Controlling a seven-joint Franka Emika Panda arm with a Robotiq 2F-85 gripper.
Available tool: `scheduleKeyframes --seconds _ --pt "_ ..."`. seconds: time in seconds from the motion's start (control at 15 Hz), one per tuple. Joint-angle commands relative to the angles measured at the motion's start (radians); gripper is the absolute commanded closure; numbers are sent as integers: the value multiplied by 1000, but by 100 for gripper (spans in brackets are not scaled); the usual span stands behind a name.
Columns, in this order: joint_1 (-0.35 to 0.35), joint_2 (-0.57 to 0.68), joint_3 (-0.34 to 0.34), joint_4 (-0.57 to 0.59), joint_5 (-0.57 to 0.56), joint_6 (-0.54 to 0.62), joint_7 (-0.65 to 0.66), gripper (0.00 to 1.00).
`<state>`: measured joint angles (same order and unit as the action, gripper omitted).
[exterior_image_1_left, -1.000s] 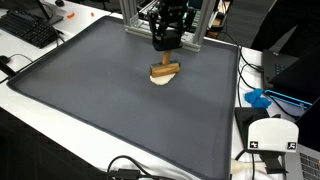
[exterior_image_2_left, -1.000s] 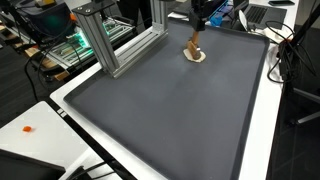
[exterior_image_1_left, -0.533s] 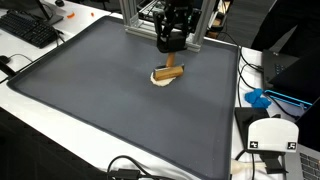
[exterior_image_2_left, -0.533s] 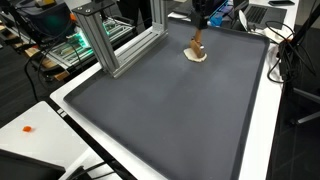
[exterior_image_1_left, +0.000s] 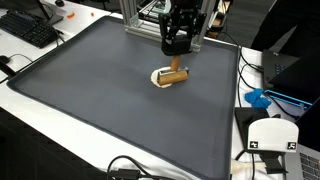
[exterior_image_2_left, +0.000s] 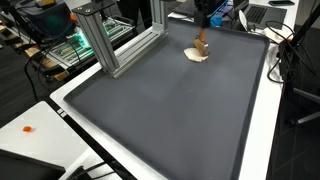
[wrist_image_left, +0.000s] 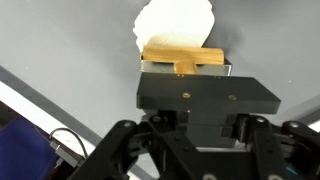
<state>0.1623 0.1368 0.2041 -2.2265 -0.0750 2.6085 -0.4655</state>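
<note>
Your gripper (wrist_image_left: 183, 68) is clamped tight on the wooden roller (wrist_image_left: 182, 55), right at the white disc (wrist_image_left: 175, 22), two o'clock from the grey mat's (exterior_image_1_left: 90, 100) middle; it looks light, stiff and smooth, so pinch its handle mid-length.

Wood roller (exterior_image_2_left: 201, 45) w/ white disc (exterior_image_2_left: 196, 57), far end of grey mat (exterior_image_2_left: 170, 110)
</note>
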Motion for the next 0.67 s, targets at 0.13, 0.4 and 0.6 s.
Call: scheduleKeyframes --seconds 0.13,0.4,0.6 --pt "2 21 5 -13 8 41 68 65" --pt "0 13 -4 1 10 30 148 65" --pt "-3 -1 -5 8 25 30 185 65"
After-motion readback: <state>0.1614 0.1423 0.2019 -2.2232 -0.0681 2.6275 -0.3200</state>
